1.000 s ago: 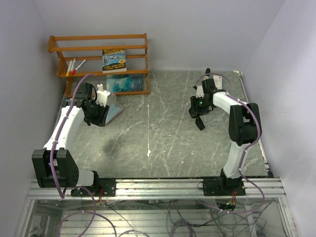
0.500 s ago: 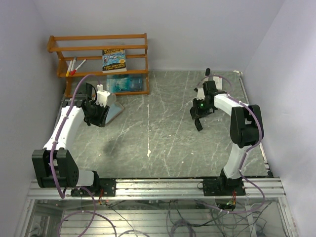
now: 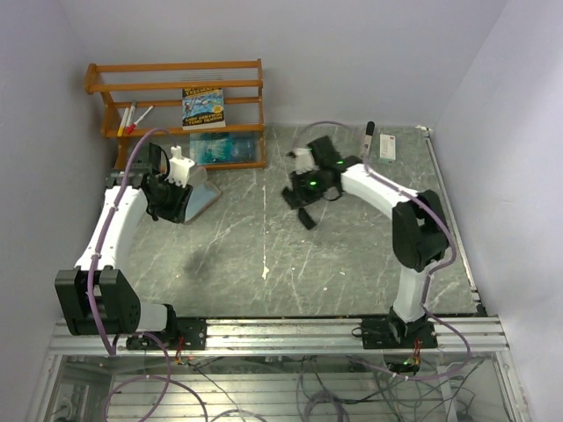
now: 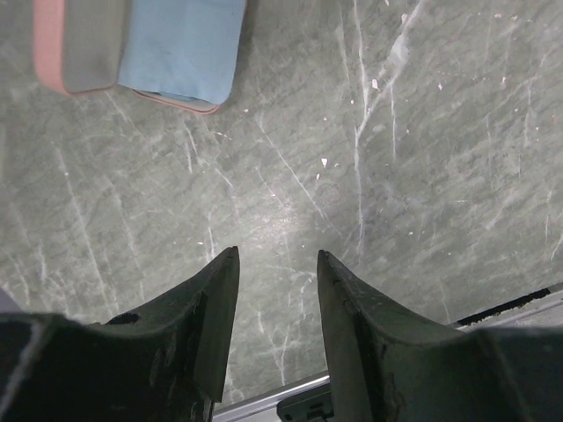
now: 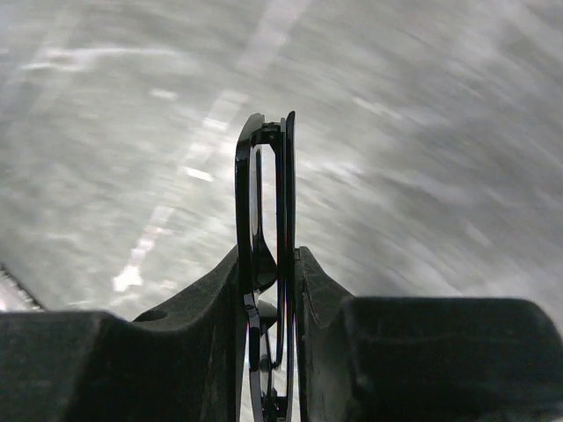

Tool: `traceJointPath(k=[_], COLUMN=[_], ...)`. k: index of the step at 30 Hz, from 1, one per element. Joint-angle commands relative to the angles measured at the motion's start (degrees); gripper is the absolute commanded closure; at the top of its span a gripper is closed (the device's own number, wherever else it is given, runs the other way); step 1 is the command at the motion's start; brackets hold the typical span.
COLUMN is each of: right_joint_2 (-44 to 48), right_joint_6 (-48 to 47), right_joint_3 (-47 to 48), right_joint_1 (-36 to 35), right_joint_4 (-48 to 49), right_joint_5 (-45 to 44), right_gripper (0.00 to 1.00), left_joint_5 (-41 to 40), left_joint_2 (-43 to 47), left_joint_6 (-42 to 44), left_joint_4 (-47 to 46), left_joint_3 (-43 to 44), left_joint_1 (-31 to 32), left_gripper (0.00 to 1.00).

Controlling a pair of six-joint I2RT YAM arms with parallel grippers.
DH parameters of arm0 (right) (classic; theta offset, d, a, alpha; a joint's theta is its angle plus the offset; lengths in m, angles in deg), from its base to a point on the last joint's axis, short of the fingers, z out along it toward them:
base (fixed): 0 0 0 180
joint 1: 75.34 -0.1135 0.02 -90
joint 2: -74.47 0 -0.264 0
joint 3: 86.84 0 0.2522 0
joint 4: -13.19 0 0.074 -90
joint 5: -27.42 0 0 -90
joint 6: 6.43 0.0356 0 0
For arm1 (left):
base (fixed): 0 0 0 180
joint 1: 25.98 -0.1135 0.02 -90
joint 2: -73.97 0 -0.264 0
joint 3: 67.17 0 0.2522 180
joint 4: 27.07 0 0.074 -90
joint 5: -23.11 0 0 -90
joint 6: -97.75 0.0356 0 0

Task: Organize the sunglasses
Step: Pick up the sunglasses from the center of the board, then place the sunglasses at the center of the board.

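Above the table [image 3: 264, 264], right pincer [image 3: 302, 200] swung sunglasses [image 5: 286, 176] leftward, seemingly aloft.

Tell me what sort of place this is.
Probably a robotics lab test cell: left arm and right arm bolted to a metal rail, bare walls boxing it in, loose cables below, and a staged wooden rack of props.

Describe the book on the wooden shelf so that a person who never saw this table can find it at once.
Look at the orange wooden shelf at the far left corner of the table. On its middle rack a book stands facing out, right of the markers and above a pale blue item. It alone has a cover with a yellow top.
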Motion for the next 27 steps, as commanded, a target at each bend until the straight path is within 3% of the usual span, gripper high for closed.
traceJointPath(k=[1, 10, 18, 27], right_joint_2=[-4.82, -26.18, -27.26, -24.41], right_joint_6=[-0.95, -11.76, -13.14, -11.1], right_joint_3=[8.37, 31.8, 32.93, 31.17], right_joint_1=[-11.66, -24.17, -24.89, -24.69], right_joint_4=[-1.99, -16.31, -15.29, -11.13], right_joint_5=[4.17, 5.35, 6.39, 3.07], right_gripper=[1.0, 1.0, 1.0, 0.74], left_joint_5=[3.86, 7.99, 9.05, 10.63], left_joint_2=[1.73, 0.54, -0.02, -0.74], left_joint_6=[3.78, 10.15, 12.11, 11.37], left_joint_4=[4.09, 9.32, 9.51, 9.45], left_joint_3=[6.4, 8.6, 5.84, 6.39], left_joint_1=[-3.27, -12.29, -15.36, -15.37], left_gripper=[0.49, 0.5, 0.5, 0.49])
